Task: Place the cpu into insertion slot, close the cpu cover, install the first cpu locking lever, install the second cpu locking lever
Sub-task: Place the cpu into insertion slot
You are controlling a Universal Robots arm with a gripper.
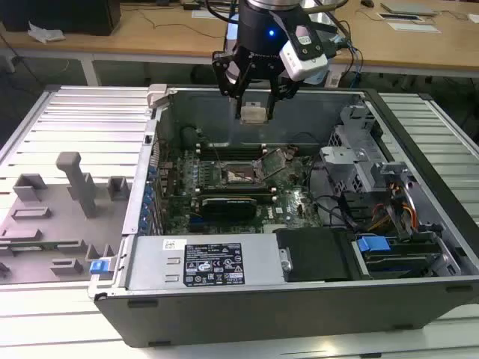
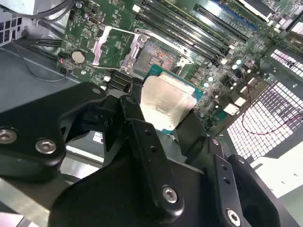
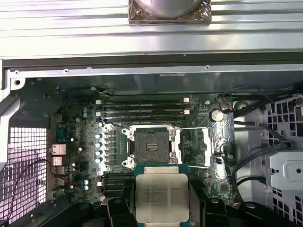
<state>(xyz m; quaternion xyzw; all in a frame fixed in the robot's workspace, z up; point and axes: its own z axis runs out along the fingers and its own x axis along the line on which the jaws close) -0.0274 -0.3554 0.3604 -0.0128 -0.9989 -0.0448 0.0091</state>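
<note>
cpu (image 1: 253,114) hangs gripped between the closed-in fingers of the gripper (image 1: 254,111) in the exterior view, high over the open computer case (image 1: 224,314). In the second wrist view it is apart from the bare insertion slot (image 2: 158,59), whose cpu cover (image 2: 111,45) is swung open alongside. In the first wrist view the slot's contact field lies uncovered

cpu (image 1: 253,114) above insertion slot (image 1: 241,176), cpu cover (image 1: 274,159) beside slot

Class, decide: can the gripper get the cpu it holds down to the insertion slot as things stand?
Probably yes: the gripper holds the cpu, the cpu cover stands swung open, and the insertion slot lies bare below.
</note>
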